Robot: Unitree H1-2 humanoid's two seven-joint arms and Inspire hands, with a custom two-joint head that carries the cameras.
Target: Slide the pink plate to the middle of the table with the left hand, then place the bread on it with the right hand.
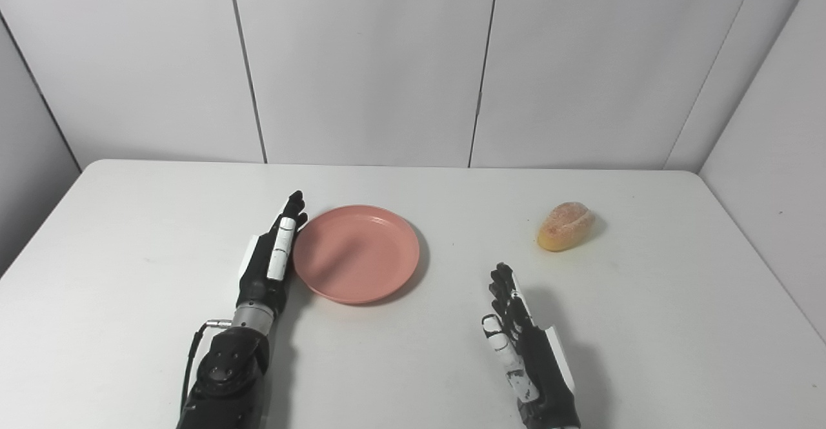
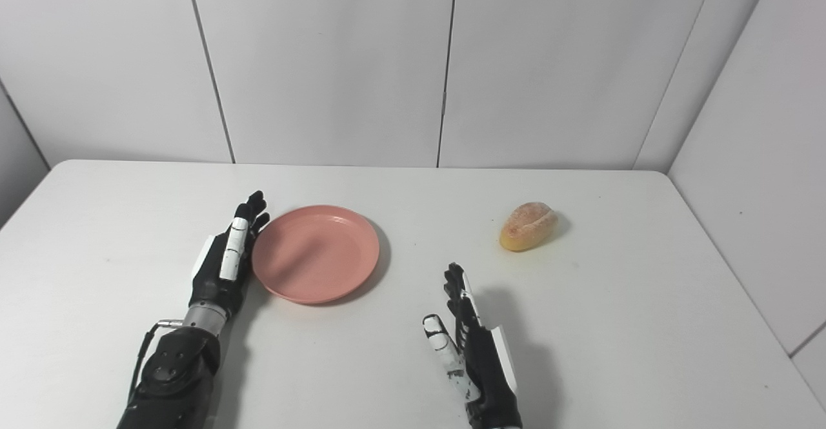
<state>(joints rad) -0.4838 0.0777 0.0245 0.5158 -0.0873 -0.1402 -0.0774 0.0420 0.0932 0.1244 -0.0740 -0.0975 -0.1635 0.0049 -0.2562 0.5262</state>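
Observation:
A round pink plate [image 1: 356,253] lies flat on the white table [image 1: 129,222], a little left of centre, with nothing on it. My left hand [image 1: 271,255] stands on edge with straight fingers, open, pressed against the plate's left rim. A small golden bread roll [image 1: 565,225] rests on the table to the right, well apart from the plate. My right hand [image 1: 526,345] hovers low near the front of the table, open with fingers extended, below and left of the bread and holding nothing.
Grey wall panels [image 1: 361,61] rise behind the table's far edge, and another panel closes in on the right side [image 1: 768,126]. Nothing else stands on the tabletop.

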